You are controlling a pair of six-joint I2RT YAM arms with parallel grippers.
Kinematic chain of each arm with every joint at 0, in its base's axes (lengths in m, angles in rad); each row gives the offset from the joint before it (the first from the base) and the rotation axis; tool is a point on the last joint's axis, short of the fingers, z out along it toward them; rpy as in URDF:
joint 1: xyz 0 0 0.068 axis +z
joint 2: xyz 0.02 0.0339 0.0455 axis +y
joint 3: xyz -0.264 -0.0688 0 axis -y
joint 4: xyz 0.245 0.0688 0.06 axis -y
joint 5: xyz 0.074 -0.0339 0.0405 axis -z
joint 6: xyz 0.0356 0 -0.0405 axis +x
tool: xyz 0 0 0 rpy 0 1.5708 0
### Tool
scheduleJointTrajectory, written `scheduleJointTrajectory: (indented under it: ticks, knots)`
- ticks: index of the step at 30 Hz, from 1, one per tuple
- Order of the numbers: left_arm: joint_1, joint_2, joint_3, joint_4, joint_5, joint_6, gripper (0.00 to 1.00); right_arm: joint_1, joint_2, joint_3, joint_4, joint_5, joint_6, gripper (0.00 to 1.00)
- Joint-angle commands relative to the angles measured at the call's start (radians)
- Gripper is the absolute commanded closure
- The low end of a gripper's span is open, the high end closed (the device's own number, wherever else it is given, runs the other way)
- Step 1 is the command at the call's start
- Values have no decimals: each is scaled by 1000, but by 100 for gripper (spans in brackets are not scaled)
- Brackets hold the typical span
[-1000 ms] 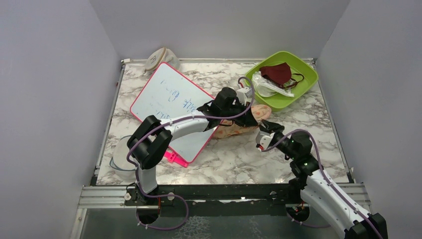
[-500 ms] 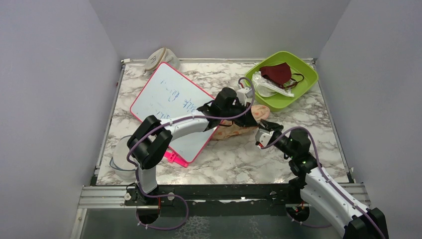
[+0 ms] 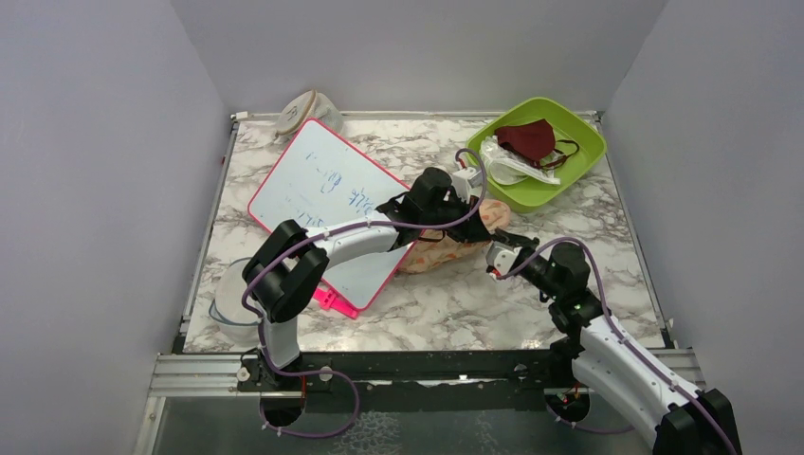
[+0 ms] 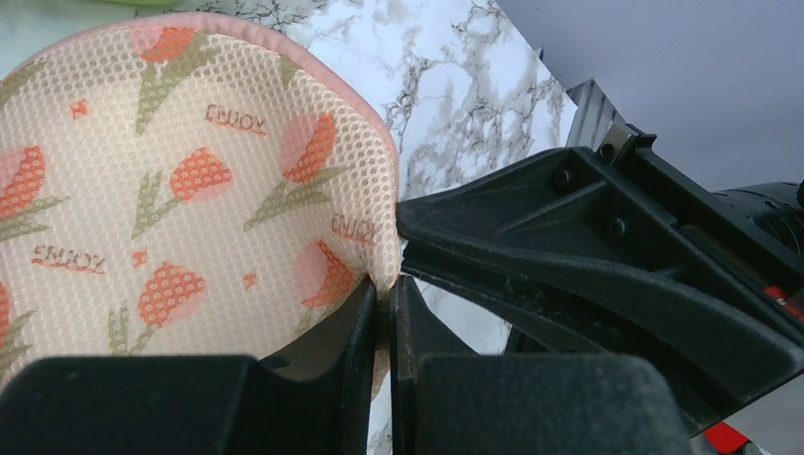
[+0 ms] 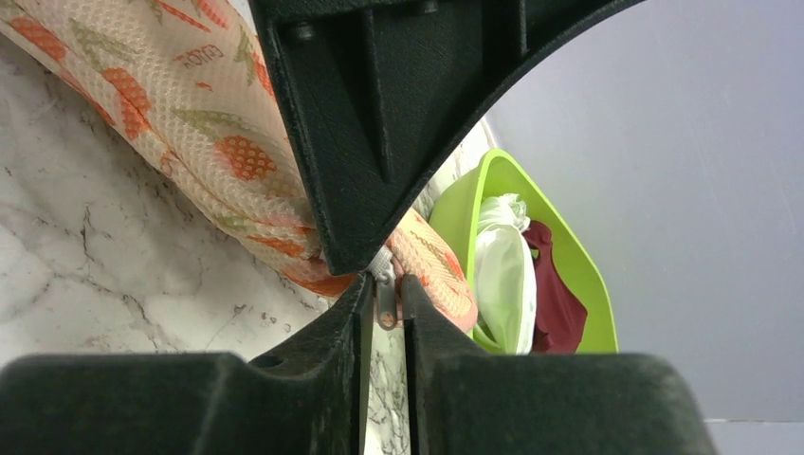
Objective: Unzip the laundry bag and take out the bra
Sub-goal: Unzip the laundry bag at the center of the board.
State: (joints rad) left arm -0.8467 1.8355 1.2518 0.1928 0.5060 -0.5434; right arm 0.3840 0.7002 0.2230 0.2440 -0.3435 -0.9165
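The marble table (image 3: pixel 455 303) is carrying the whiteboard (image 3: pixel 322 190) at left and, just right of it mid-table, the laundry bag (image 3: pixel 438 254). The left gripper (image 4: pixel 384 289) is pinching the bag's pink edge; the right gripper (image 5: pixel 384 284) is squeezing together on the small zip pull (image 5: pixel 386 303)

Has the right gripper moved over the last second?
Barely. The right gripper stayed nearly in place, closing on the zip pull of the laundry bag.

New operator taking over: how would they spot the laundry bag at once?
On the marble table, look between the pink-framed whiteboard and the green tray. The laundry bag is there: peach mesh with orange tulip prints and pink edging, unlike the beige pouch with a pale band at the back.
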Motion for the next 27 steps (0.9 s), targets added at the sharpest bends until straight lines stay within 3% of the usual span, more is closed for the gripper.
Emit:
scheduleJointTrajectory:
  ticks: [1,13,20,27]
  knots:
    - [-19,-30,-4,59,36,2,100,-3,0,-5,27,15,37,95]
    - [-20,-52,-7,38,-11,44,100,-3,-57,-2,-14,117,142,99]
    - [-20,-57,-11,45,-10,50,100,-2,-66,28,-100,84,207,99]
    - [-21,-63,-11,26,-33,109,100,-2,-29,97,-152,236,317,99]
